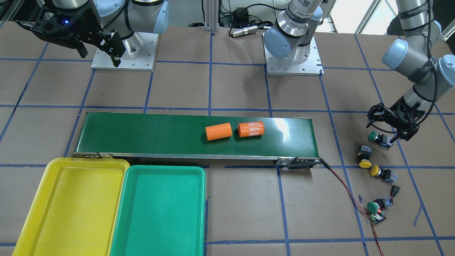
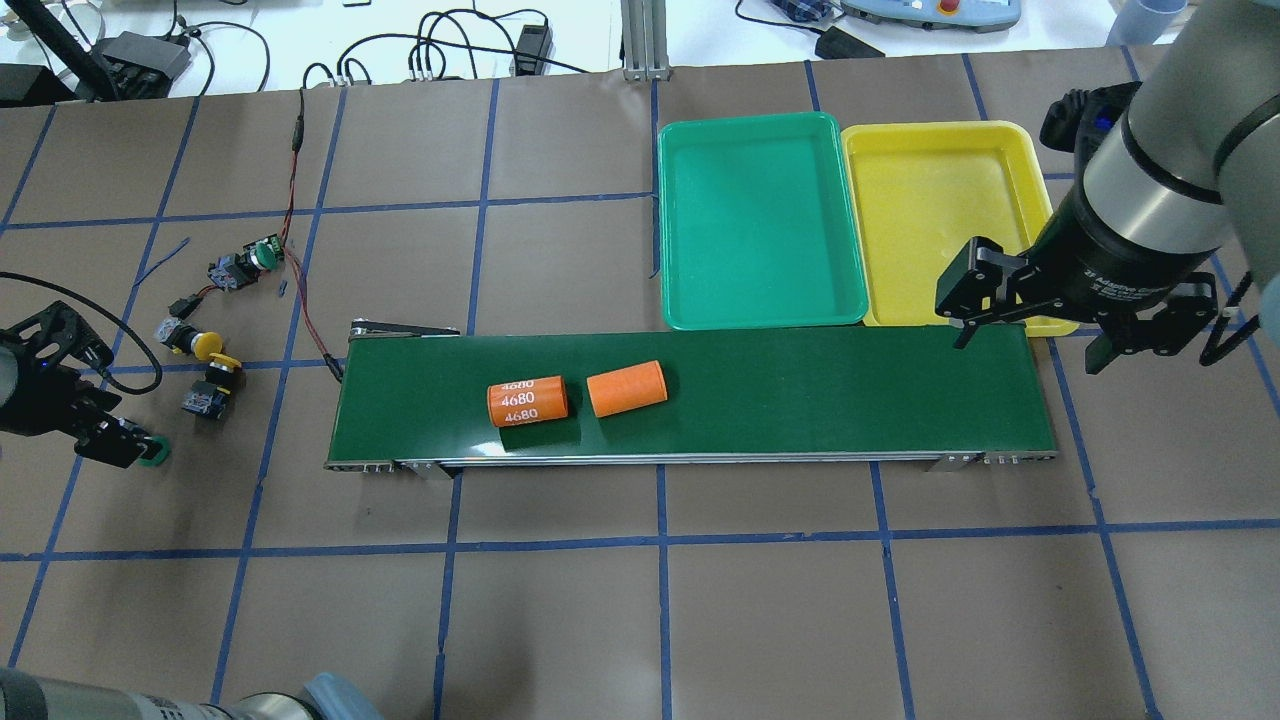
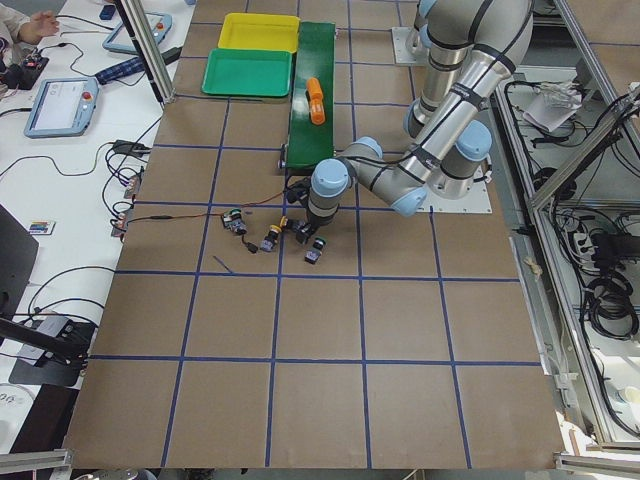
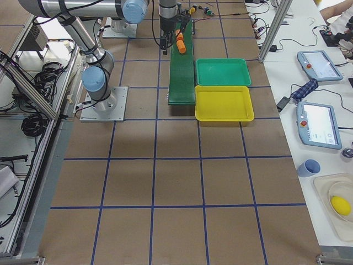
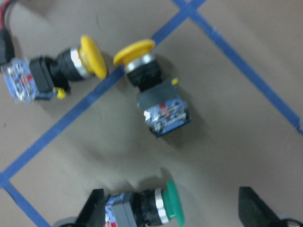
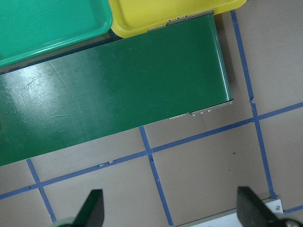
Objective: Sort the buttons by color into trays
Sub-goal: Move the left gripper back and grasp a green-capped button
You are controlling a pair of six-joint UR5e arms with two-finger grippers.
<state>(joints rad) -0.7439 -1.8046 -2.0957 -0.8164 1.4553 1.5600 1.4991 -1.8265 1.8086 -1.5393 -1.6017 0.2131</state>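
Four buttons lie in a cluster on the table at my left end. My left gripper (image 5: 173, 210) is open and low over the nearest green button (image 5: 147, 208), which lies on its side on the table below the fingers. Just beyond it lie two yellow buttons (image 5: 144, 71) (image 5: 71, 66). A second green button (image 1: 376, 205) sits farther out. The yellow tray (image 2: 940, 200) and the green tray (image 2: 760, 220) are empty, side by side past the belt. My right gripper (image 2: 1030, 345) hangs open and empty above the belt's end near the yellow tray.
A long dark green conveyor belt (image 2: 800, 400) carries two orange cylinders (image 2: 527, 401) (image 2: 626, 388), one marked 4680. A small circuit board (image 1: 377, 217) with red wires lies beside the far green button. A black connector (image 1: 395, 190) lies nearby.
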